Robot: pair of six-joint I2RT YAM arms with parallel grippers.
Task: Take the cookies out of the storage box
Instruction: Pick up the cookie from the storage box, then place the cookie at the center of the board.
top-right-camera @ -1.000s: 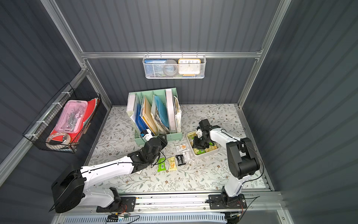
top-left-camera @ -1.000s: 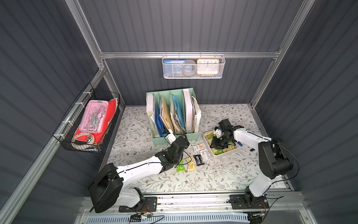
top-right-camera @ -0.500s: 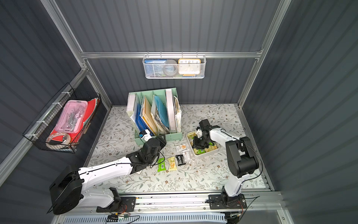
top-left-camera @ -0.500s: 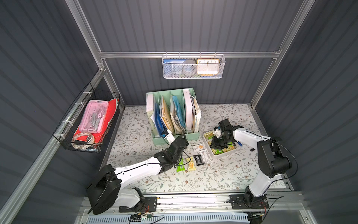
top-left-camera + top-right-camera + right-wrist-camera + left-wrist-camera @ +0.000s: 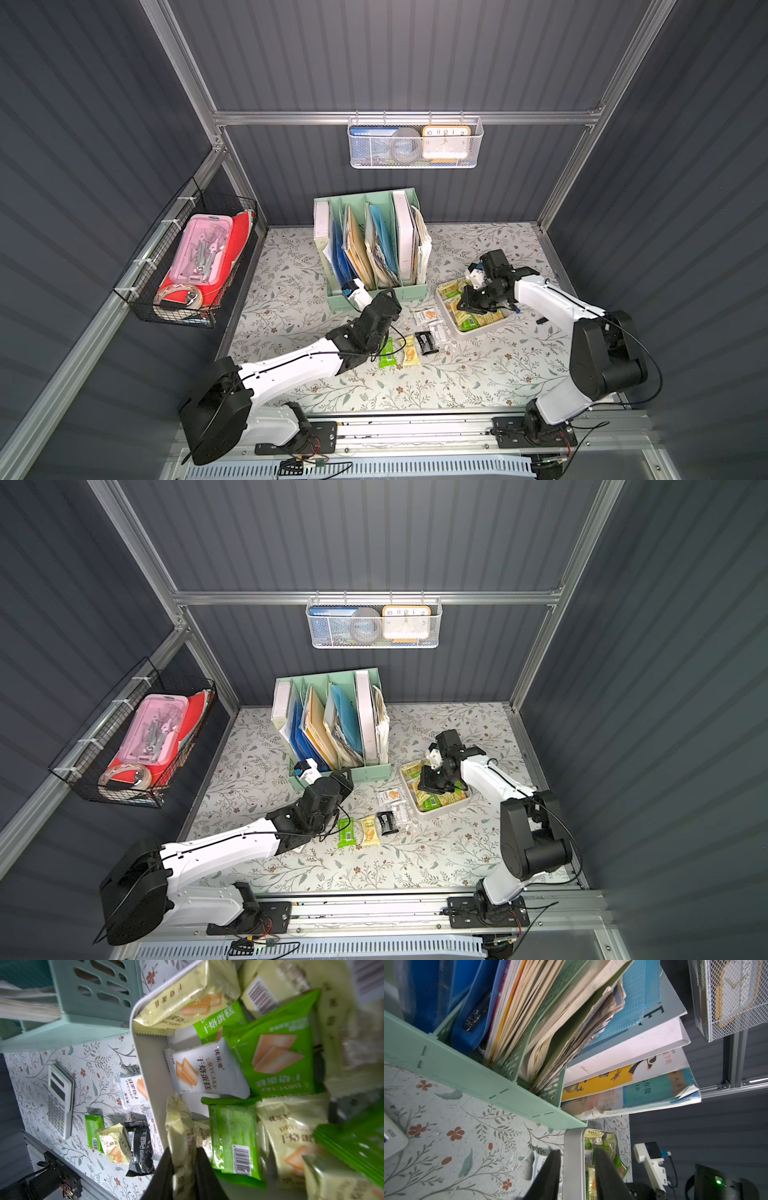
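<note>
The right claw grips a yellow packet inside the box; left claw spread, empty.
In a top view: box right of centre, right claw over it, left claw short of it. Right wrist: packet on edge, long axis up-frame, beside the wall. Both top views show that gap.

Table front open; file organiser close left of storage box, loose cookies L of it.
</note>
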